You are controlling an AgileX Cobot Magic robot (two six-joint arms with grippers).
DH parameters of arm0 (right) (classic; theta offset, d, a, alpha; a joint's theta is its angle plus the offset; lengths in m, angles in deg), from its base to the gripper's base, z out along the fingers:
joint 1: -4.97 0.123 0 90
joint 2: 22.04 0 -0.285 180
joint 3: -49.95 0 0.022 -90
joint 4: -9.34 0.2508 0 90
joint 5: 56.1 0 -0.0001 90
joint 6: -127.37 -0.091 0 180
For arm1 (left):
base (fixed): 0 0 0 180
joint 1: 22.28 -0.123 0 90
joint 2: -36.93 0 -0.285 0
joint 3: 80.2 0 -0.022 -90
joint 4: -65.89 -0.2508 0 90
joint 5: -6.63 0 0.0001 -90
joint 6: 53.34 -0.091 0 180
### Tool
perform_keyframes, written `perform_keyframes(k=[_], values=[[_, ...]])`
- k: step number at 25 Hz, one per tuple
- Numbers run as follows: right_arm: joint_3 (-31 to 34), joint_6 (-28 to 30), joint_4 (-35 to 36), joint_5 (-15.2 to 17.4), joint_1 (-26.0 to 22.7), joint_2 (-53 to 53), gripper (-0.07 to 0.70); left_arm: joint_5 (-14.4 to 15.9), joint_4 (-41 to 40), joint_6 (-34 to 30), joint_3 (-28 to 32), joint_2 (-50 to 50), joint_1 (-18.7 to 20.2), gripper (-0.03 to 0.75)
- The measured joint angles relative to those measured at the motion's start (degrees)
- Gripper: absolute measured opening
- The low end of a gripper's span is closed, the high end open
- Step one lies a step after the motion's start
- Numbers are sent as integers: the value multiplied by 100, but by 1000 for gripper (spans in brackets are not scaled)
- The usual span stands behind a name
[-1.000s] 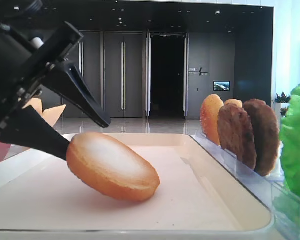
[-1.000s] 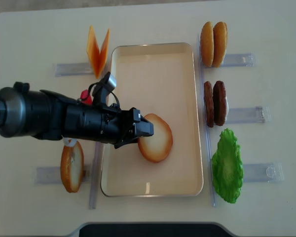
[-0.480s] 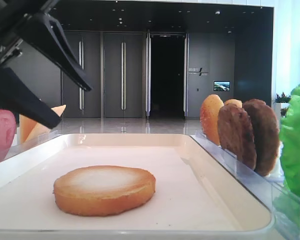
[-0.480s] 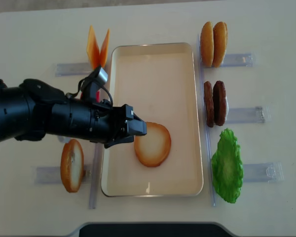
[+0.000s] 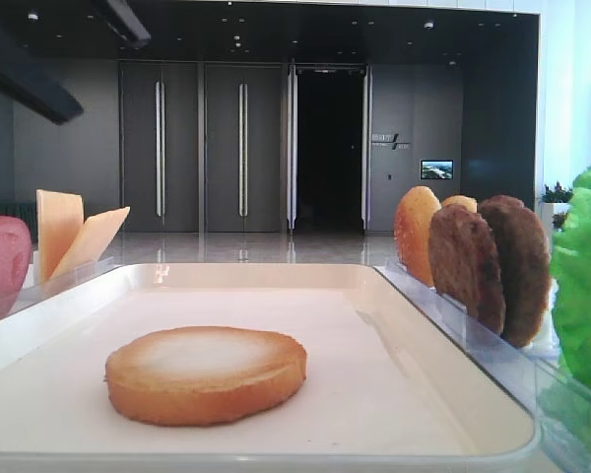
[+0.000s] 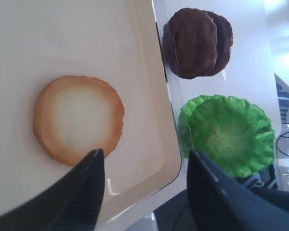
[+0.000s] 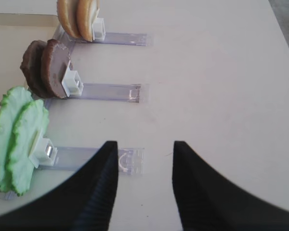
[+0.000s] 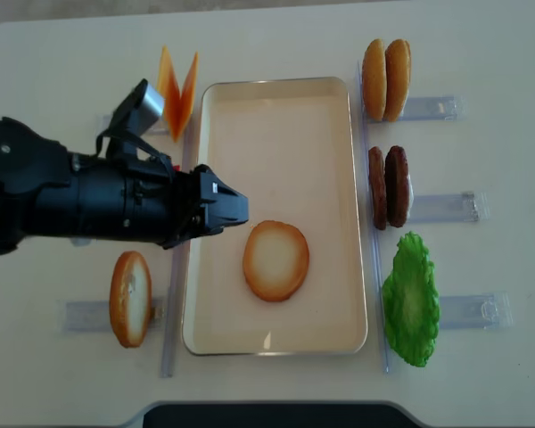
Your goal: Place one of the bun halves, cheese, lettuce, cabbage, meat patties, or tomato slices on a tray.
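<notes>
A bun half (image 8: pixel 275 260) lies flat, pale face up, in the cream-white tray (image 8: pixel 276 134), apart from any gripper. It also shows in the high exterior view as the bun half (image 5: pixel 206 374) on the tray (image 5: pixel 394 394). My left gripper (image 8: pixel 236 207) hovers open above the tray's left side, with nothing between its fingers. From its wrist, the left gripper (image 6: pixel 144 153) looks down at the bun half (image 6: pixel 78 118). My right gripper (image 7: pixel 145 144) stands open over bare table, right of the lettuce (image 7: pixel 17 137).
Clear holders flank the tray. On the right stand two bun halves (image 8: pixel 385 67), two meat patties (image 8: pixel 389 186) and the lettuce (image 8: pixel 411 299). On the left are cheese slices (image 8: pixel 176 89), another bun half (image 8: pixel 130 298) and a tomato slice (image 5: pixel 0 266).
The left gripper let go of the tilted bun half, which dropped flat on the tray. The gripper then rose and drew back to the left.
</notes>
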State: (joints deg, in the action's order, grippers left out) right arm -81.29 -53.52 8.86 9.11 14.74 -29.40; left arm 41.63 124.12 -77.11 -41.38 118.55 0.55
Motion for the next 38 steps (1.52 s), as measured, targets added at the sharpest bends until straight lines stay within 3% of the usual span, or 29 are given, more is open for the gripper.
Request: perform_keyframes(k=[3, 9, 14, 26, 30, 38], values=[[0, 0, 0, 0, 0, 0, 293, 456, -1231, 902, -403, -221, 0, 421], [0, 0, 0, 0, 0, 0, 293, 2017, -3537, 2150, -1381, -299, 0, 415], [0, 0, 0, 0, 0, 0, 293, 2650, -4337, 2551, -1834, -339, 0, 365], [0, -1, 0, 0, 0, 0, 293, 3460, -5738, 3340, -1977, -339, 0, 358], [0, -1, 0, 0, 0, 0, 293, 3498, -5970, 3489, -1977, -339, -72, 358], [0, -6, 0, 0, 9, 0, 293, 3498, -6035, 3385, -1977, -353, -1387, 358]])
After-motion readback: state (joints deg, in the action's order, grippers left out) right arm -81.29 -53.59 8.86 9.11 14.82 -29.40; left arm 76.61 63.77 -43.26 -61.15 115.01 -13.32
